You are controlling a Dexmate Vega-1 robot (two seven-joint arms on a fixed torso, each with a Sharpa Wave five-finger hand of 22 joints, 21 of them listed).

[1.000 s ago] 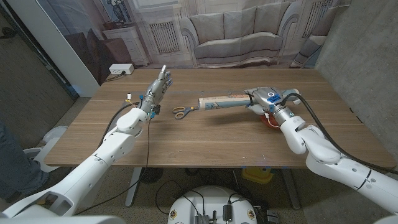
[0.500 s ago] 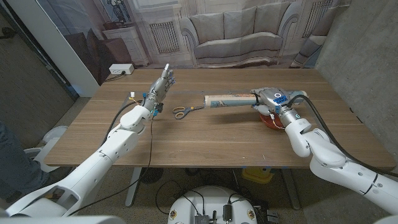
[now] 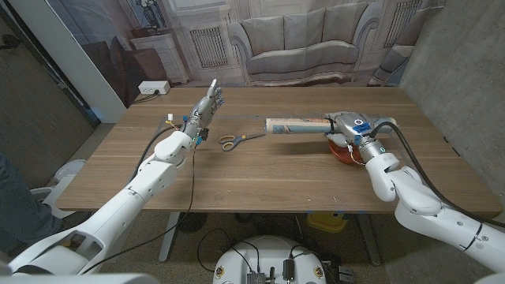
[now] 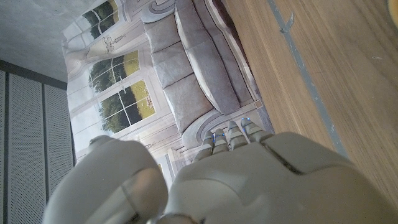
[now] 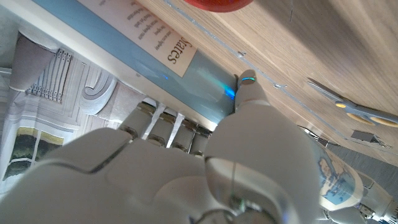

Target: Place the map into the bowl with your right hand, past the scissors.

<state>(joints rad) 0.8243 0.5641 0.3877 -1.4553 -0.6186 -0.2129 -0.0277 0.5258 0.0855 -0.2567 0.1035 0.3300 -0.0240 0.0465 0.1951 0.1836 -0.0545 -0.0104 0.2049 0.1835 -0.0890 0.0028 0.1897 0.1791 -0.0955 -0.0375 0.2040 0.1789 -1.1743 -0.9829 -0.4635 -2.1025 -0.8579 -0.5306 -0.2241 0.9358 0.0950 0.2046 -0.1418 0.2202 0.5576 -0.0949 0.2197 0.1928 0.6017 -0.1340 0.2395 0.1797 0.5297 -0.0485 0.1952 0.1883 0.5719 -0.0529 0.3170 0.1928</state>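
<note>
At the upper left of the head view, the left hand (image 3: pixel 207 108) is raised above the table (image 3: pixel 260 177), fingers straight and apart, holding nothing. Just right of it, near the frame's centre, the scissors (image 3: pixel 235 140) lie flat. Further right, the right hand (image 3: pixel 347 126) grips the rolled map (image 3: pixel 298 125) near its middle, held level above the red bowl (image 3: pixel 345 153). The right wrist view shows print on the map; only "States" can be read.
</note>
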